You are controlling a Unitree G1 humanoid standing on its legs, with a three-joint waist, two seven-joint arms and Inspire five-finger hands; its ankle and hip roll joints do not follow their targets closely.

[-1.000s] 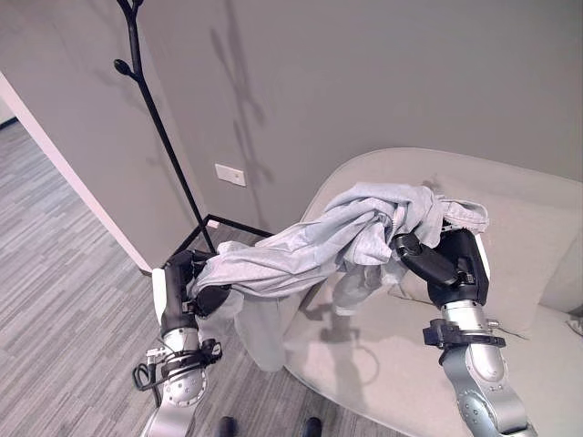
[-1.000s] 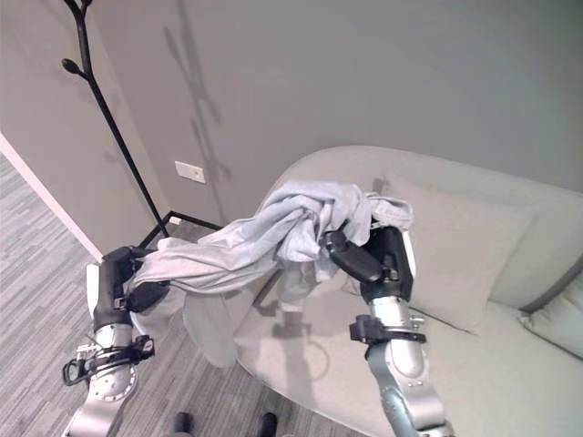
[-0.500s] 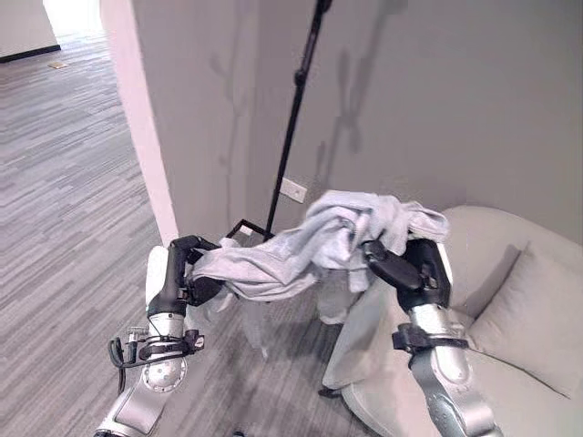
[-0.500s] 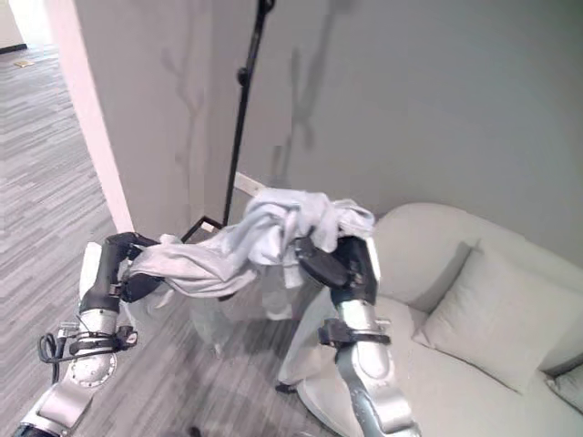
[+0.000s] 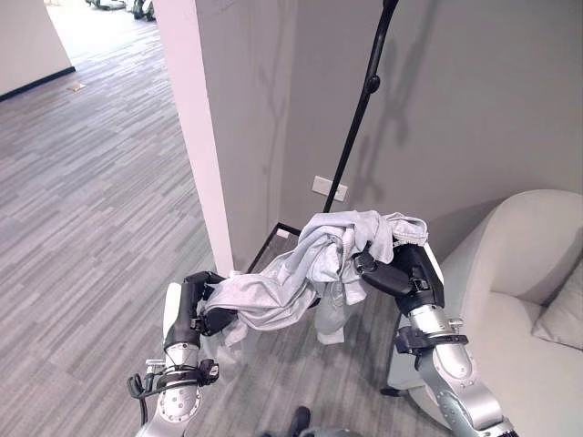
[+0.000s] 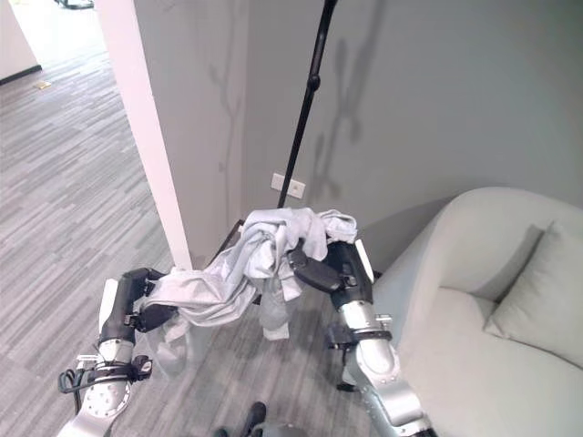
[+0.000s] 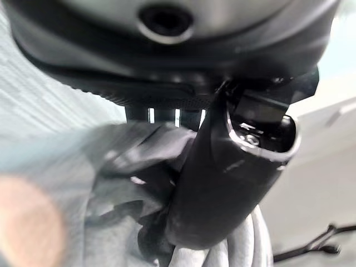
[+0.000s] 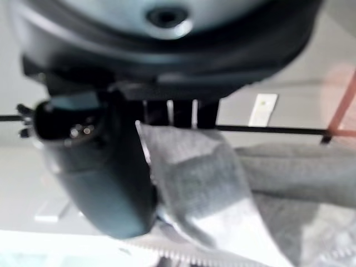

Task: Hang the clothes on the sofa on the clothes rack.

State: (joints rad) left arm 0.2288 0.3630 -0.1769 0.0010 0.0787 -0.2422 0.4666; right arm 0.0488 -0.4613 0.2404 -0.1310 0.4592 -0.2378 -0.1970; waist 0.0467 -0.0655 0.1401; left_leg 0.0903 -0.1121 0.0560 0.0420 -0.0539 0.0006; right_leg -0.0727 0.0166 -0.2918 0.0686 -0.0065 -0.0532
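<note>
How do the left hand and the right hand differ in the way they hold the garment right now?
The left hand sits lower, out toward the open floor; the right hand is higher, near the sofa. The left hand grips a stretched end of the grey garment; the right hand carries the bunched bulk, which drapes over it. Both are closed on the cloth, in front of the clothes rack.
</note>
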